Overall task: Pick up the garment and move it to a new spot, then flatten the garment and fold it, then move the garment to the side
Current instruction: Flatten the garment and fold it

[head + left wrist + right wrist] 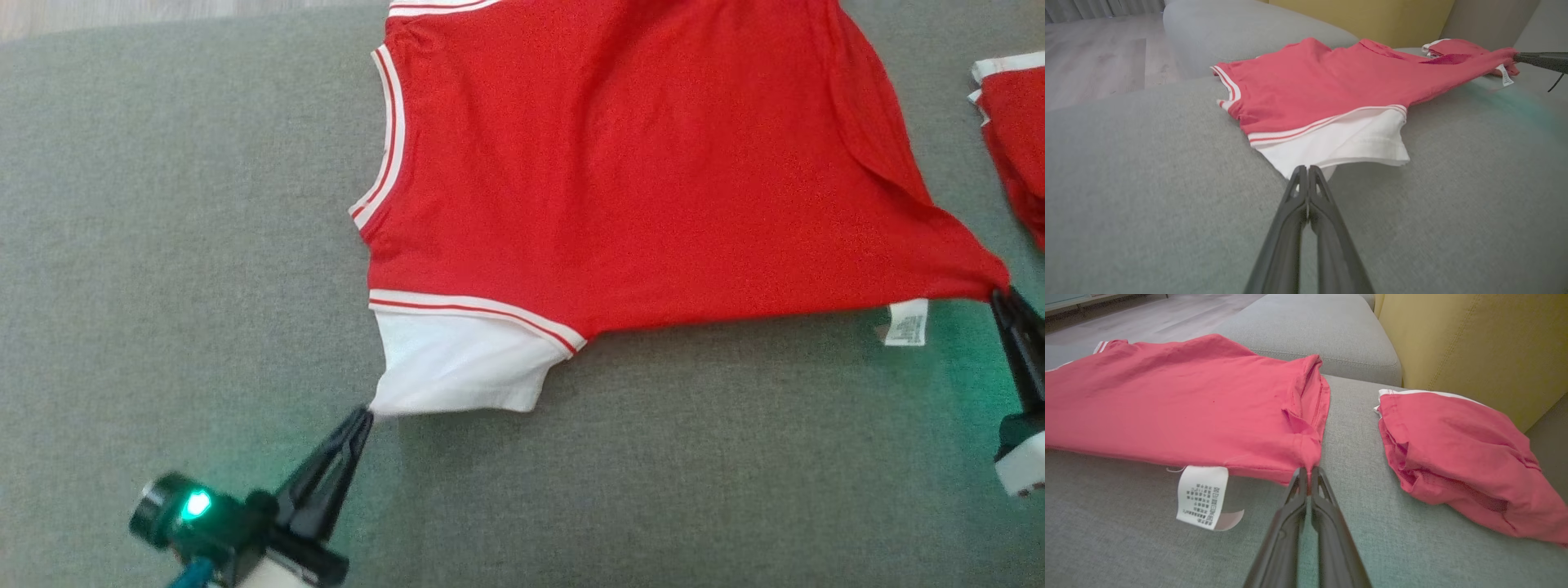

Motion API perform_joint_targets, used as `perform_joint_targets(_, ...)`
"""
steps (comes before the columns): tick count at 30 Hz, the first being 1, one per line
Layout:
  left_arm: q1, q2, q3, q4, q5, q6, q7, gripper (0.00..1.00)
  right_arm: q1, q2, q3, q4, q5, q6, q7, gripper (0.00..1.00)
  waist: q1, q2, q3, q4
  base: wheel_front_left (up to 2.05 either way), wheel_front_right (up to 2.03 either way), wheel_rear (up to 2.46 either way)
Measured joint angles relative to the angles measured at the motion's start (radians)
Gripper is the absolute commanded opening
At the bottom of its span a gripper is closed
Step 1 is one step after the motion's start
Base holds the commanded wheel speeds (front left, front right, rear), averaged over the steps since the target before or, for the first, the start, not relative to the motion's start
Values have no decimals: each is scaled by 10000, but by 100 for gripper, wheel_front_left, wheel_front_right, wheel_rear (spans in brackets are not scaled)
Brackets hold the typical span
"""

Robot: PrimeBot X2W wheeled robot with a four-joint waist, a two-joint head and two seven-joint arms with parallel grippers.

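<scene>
The garment (620,171) is a red shirt with white sleeves and striped trim, spread across the grey cushion (163,245). My left gripper (365,415) is shut on the tip of its white sleeve (457,367) at the lower left; the left wrist view shows the pinch (1306,169) on white cloth (1339,143). My right gripper (1000,296) is shut on the red hem corner at the right edge, seen close up (1308,470) in the right wrist view, with the garment (1180,404) stretched taut between both grips. A white care label (1202,496) hangs beside it.
A second red garment (1016,122) lies crumpled at the far right of the cushion, near my right gripper (1457,457). A yellow backrest (1474,343) rises behind it. Wooden floor (1094,57) lies beyond the cushion's far edge.
</scene>
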Motion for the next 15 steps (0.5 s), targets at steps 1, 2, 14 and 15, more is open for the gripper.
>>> perform_joint_targets(1, -130, 6, 38, -33, 10, -40, -2, 0, -7, 0, -69, -79, 31, 0, 35, 0, 0, 0, 20, 16, 0, 0, 0)
perform_joint_targets(2, -328, 33, 71, -59, 44, -82, 0, 0, -12, 0, -130, -155, 56, 0, 54, 0, 0, 0, 51, 30, 0, 0, 0)
perform_joint_targets(14, -4710, 234, 571, -203, 1145, -1045, 1001, 0, -2356, -48, 244, -94, 341, 0, 844, 0, 3, 0, 1161, 39, 0, 0, 0)
perform_joint_targets(15, -5048, 221, 594, -75, 1218, -1141, 1037, 0, -2583, -59, 268, -27, 351, 0, 846, 0, 3, 0, 1287, 35, 0, 0, 0)
